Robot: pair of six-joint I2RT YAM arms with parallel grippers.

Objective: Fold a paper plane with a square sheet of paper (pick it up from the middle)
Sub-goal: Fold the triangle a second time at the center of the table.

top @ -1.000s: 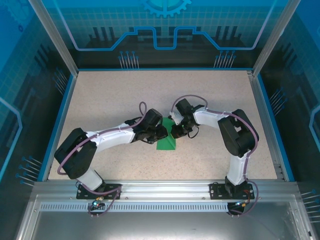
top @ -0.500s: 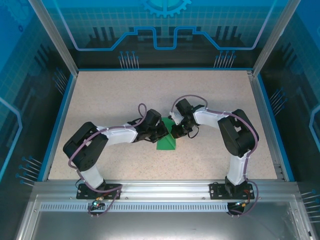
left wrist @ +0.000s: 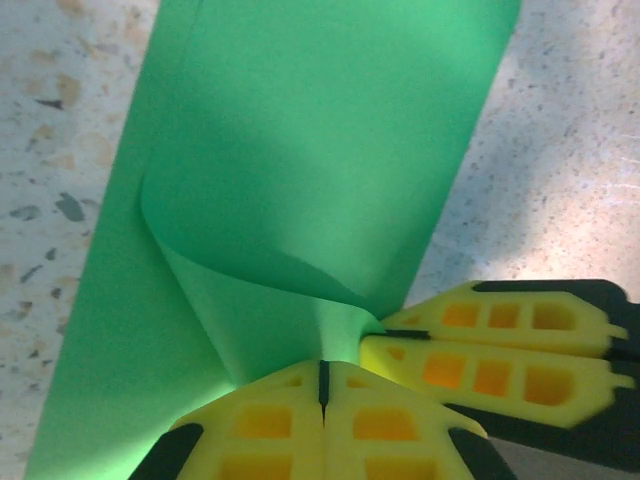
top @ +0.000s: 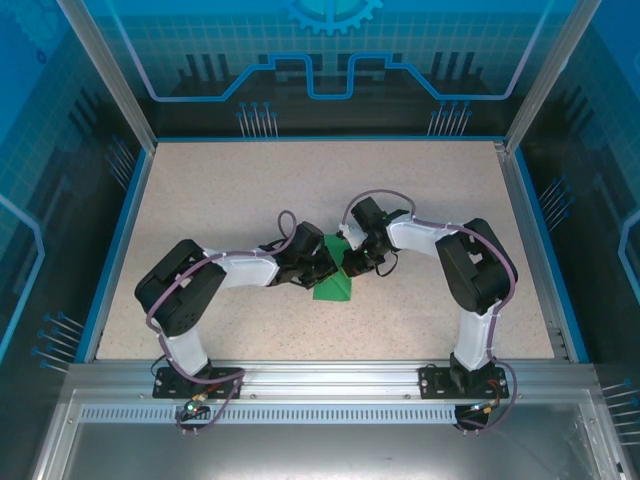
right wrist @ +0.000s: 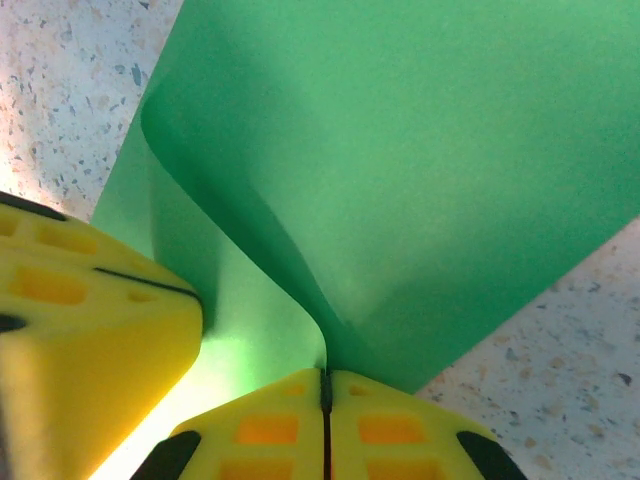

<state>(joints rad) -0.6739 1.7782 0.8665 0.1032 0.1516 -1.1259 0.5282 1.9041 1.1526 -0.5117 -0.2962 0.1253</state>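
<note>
Two clenched on green paper [left wrist: 320,150]: left end effector [left wrist: 323,368], right end effector [right wrist: 325,376]; speckled table [top: 240,190], blue walls [top: 430,50].

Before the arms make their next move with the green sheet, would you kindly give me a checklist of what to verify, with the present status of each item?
1. Grip of the left tool on the square sheet of paper: ok, shut on the raised flap.
2. Grip of the right tool on the same flap: ok, shut.
3. Both tools pinch close together at one spot: ok.
4. Lower layer lying on the table: ok.
5. Flap edges lined up for a clean crease: cannot tell.
6. Tools free of each other: cannot tell, they sit very close.
</note>
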